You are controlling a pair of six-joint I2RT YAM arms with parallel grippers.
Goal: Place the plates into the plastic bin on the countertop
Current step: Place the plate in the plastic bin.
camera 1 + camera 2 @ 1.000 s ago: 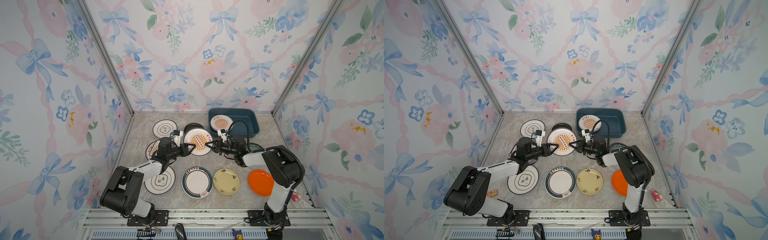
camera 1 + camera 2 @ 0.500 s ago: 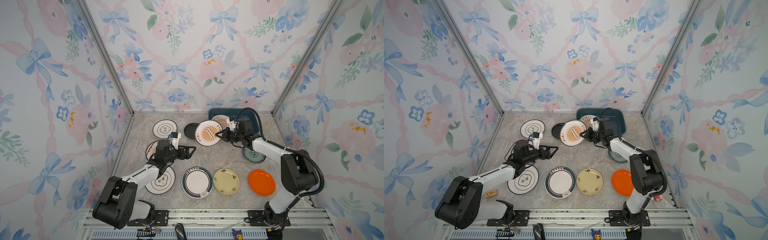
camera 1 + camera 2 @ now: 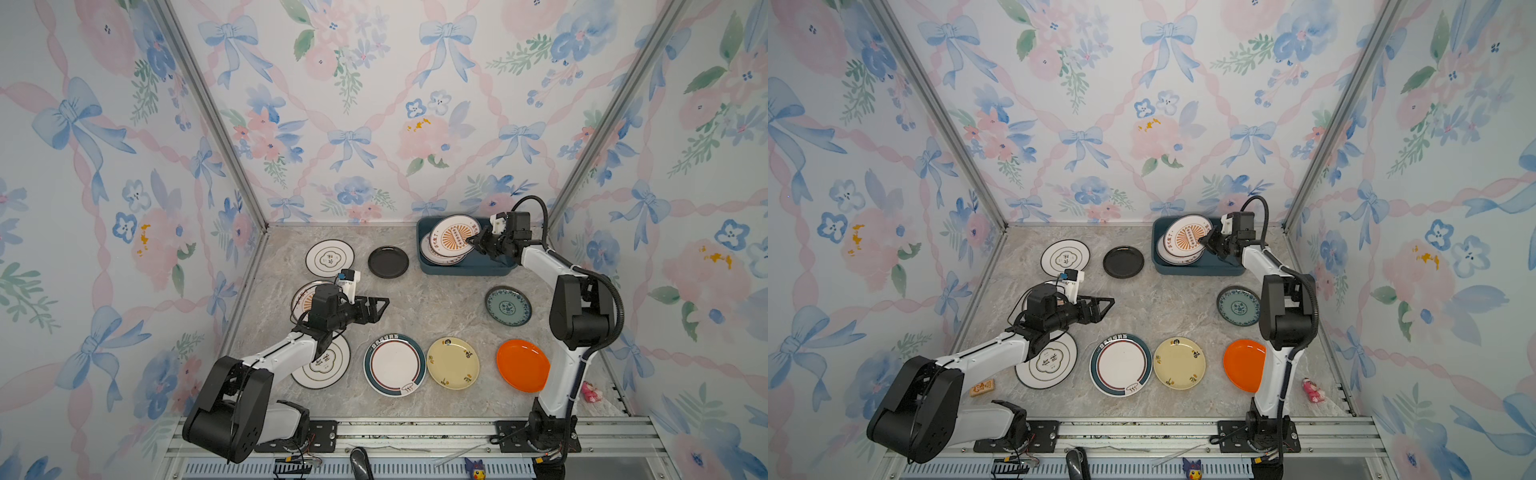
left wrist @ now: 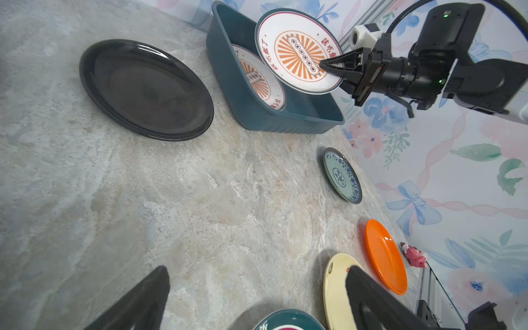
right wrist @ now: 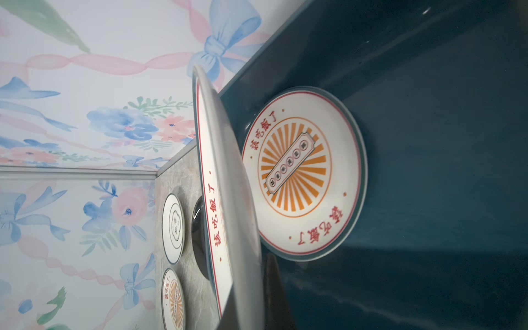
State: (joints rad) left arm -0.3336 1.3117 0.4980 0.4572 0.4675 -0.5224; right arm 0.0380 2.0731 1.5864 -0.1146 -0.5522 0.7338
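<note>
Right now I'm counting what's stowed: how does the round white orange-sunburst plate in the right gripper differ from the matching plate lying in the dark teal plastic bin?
The held sunburst plate is pinched at its rim by the shut right gripper; the binned sunburst plate is untouched. The held one hangs tilted above the dark teal plastic bin; the binned one lies on its floor. Both are round, white, with orange sunburst and red lettering.

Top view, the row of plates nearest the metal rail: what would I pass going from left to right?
White plate with a black emblem → teal-rimmed white plate → pale yellow plate → orange plate → small pink toy.
</note>
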